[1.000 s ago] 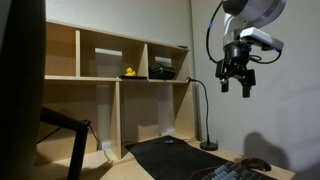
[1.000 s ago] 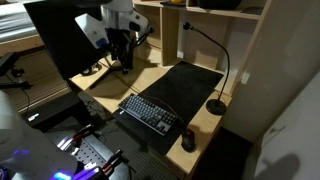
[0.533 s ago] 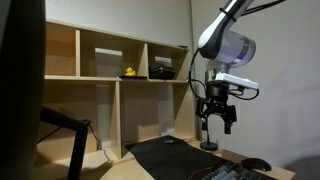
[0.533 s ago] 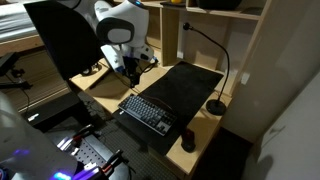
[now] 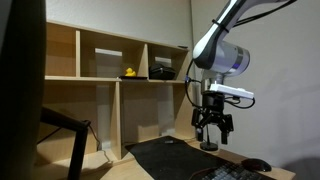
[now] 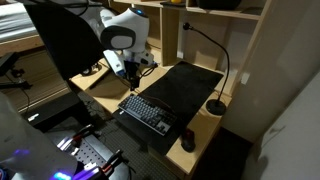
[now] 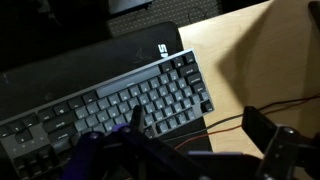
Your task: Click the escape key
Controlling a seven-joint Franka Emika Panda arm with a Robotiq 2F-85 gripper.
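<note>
A dark keyboard (image 7: 110, 100) lies on a black desk mat (image 7: 60, 55) and fills the wrist view; it also shows in both exterior views (image 6: 148, 112) (image 5: 232, 173). One key (image 7: 206, 106) stands apart at its near right corner; I cannot read its label. My gripper (image 7: 195, 135) is open and empty, its two fingers spread over that corner and the bare wood beside it. In both exterior views the gripper (image 5: 214, 128) (image 6: 129, 78) hangs above the keyboard's end, not touching it.
A mouse (image 6: 187, 143) (image 5: 258, 163) lies past the keyboard's other end. A gooseneck lamp (image 6: 215, 105) (image 5: 208, 146) stands on the desk by the wooden shelves (image 5: 110, 75). A monitor (image 6: 60, 40) stands behind the arm. Thin cables (image 7: 235, 118) cross the wood.
The arm has come down from high above the desk and moved towards the keyboard's end. The gripper now hangs low over it, still open.
</note>
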